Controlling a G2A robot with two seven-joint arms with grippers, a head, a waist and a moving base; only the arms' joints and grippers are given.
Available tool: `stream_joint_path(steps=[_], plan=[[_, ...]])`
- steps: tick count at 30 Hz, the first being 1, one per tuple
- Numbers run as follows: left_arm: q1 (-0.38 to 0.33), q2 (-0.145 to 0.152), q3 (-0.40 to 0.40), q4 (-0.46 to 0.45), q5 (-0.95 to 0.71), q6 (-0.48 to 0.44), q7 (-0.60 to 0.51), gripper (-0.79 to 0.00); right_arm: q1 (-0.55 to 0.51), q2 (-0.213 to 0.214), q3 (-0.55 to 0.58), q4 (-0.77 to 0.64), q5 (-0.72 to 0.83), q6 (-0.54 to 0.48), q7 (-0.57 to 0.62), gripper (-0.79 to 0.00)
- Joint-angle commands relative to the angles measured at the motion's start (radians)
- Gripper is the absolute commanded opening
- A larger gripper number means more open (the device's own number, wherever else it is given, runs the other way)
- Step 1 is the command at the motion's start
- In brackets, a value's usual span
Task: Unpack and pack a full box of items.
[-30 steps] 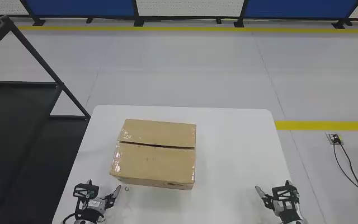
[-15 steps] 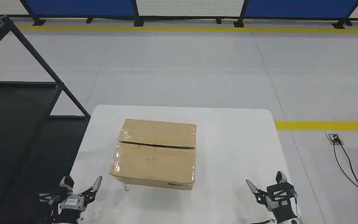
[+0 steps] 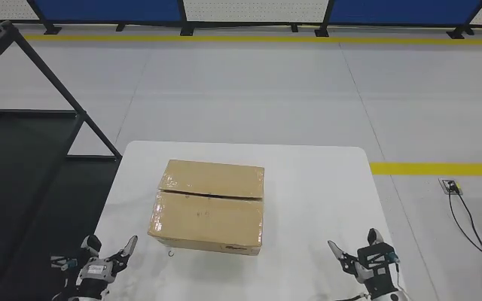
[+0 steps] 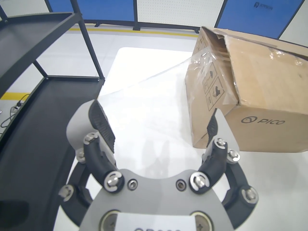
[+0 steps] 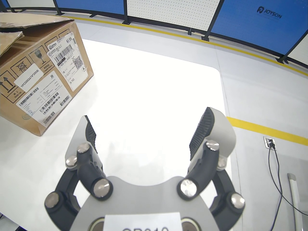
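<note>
**Operator:** State the position of the box and the grippers.

**Technician:** The brown corrugated cardboard box (image 3: 211, 207) sits on the white rounded-corner table (image 3: 324, 196), left of centre. Its top flaps are down and meet at a seam running left to right. The left gripper (image 3: 111, 245) hangs off the near-left corner of the table and the right gripper (image 3: 352, 245) at the near-right corner. Both have their jaws spread wide with nothing between them, and both are well apart from the box.

**Operator:** Which surfaces matter?

**Technician:** The left end of the box carries crinkled clear tape and a torn, ragged cardboard edge. The right end carries flat paper labels. The flaps look loose rather than sealed. The gripper pads (image 5: 201, 126) are black and ribbed, and the tabletop is smooth and glossy.

**Operator:** What are the likely faults from here?

**Technician:**
1. The box may slide. A one-sided pull on a flap could drag it across the slick table.
2. The cardboard may tear. The damaged left edge may rip further if it is pinched there.
3. The tape may snag. A loose strip could cling to a pad.
4. The left arm may collide with the black metal shelf cart (image 4: 28, 111), which stands just beside the table.
</note>
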Motion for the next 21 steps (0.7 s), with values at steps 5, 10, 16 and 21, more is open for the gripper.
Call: stream_joint_path(steps=[5, 10, 16, 21], plan=[[-0.092, -0.005, 0.051, 0.027, 0.061, 0.055, -0.002, 0.000, 0.020, -0.004, 0.000, 0.017, 0.058, -0.026, -0.006, 0.000], [-0.157, -0.012, 0.093, 0.076, 0.100, 0.104, 0.002, 0.000, 0.020, -0.006, -0.004, 0.021, 0.061, -0.027, -0.015, 0.000], [-0.208, -0.016, 0.136, 0.129, 0.159, 0.104, -0.006, 0.000, 0.008, -0.009, 0.007, 0.031, 0.071, -0.022, -0.025, 0.000], [-0.234, -0.019, 0.154, 0.154, 0.167, 0.100, -0.014, 0.000, 0.004, -0.011, 0.011, 0.031, 0.069, -0.026, -0.023, 0.000]])
